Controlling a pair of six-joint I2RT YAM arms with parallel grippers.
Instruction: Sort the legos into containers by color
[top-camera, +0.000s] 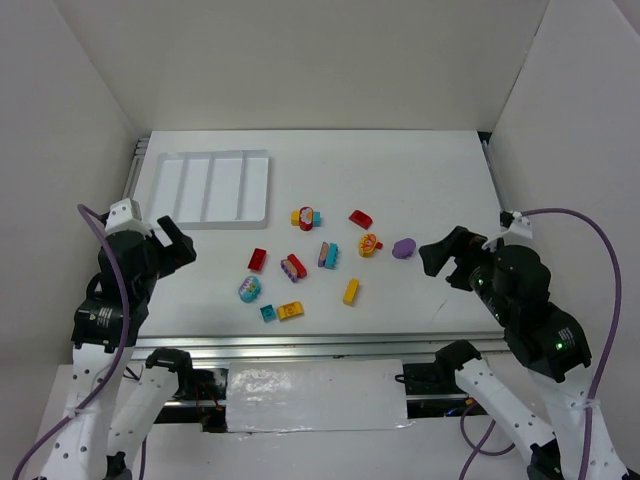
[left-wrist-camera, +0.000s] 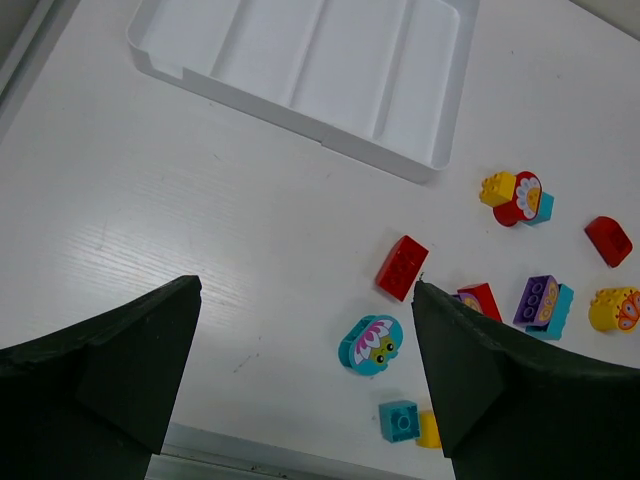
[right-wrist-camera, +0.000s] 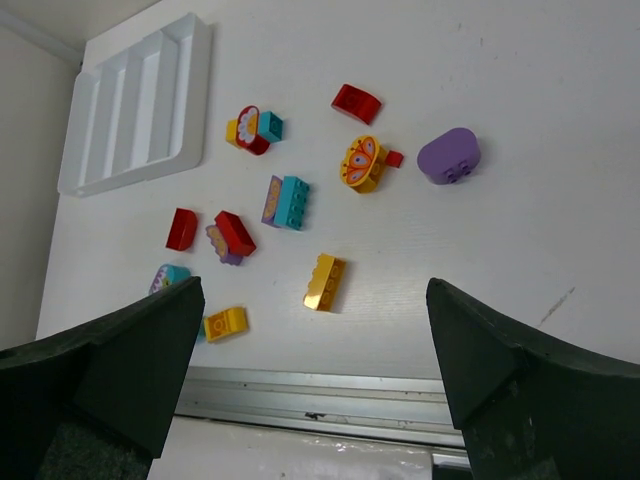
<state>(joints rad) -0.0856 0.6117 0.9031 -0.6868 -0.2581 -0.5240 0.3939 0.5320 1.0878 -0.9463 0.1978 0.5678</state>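
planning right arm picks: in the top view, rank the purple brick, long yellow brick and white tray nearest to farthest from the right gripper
From the right gripper:
1. purple brick, just to its left.
2. long yellow brick, mid-table, toward the near edge.
3. white tray, far-left part of the table.

A white worktop (top-camera: 430, 180) filled the middle of the overhead view, and the left wrist view showed a faint grain on its surface. Plain white panels closed it in: a back panel (top-camera: 320, 60) at 12 o'clock, a left panel (top-camera: 55, 130) at 9 o'clock and a right panel (top-camera: 585, 110) at 3 o'clock. A silver metal rail (top-camera: 320, 346) ran along the worktop's near edge at 6 o'clock. Just below the rail lay a glossy white sheet (top-camera: 315, 395). In the right wrist view, a short dark scuff (right-wrist-camera: 556, 306) marked the worktop toward 4 o'clock.
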